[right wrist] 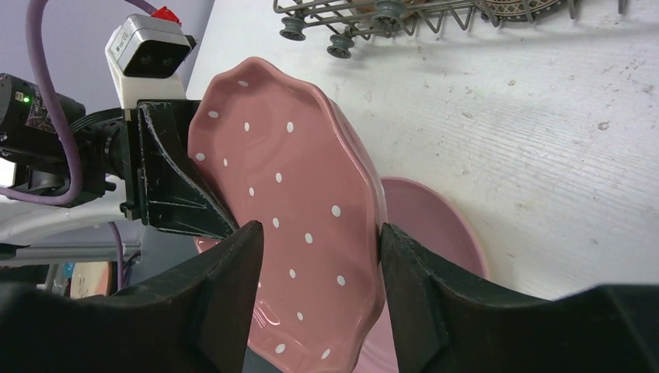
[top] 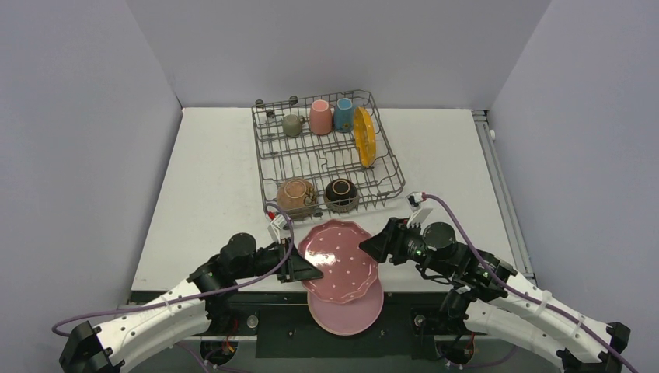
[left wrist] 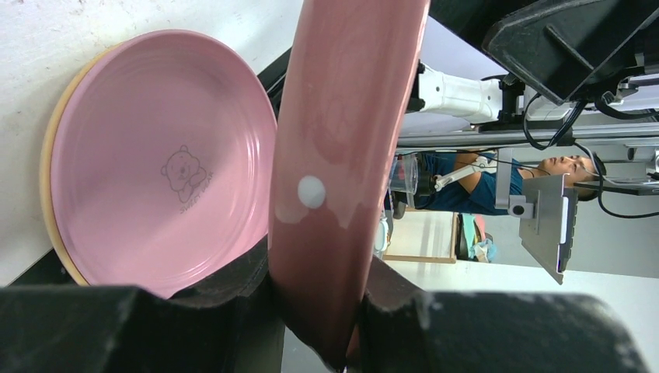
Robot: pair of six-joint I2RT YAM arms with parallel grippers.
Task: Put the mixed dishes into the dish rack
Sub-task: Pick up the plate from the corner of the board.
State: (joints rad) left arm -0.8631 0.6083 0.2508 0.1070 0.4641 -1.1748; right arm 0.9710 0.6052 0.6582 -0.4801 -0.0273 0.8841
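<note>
A pink scalloped white-dotted plate is held tilted above the table's near edge. My left gripper is shut on its left rim. My right gripper stands open at the plate's right side, one finger on each face of the rim and not clamping it. A plain pink plate lies flat below, overhanging the front edge. The grey wire dish rack sits at the back centre.
In the rack stand a grey-green cup, a pink cup, a blue cup, an upright orange-yellow plate, a terracotta bowl and a dark brown bowl. A tan rim shows under the plain plate.
</note>
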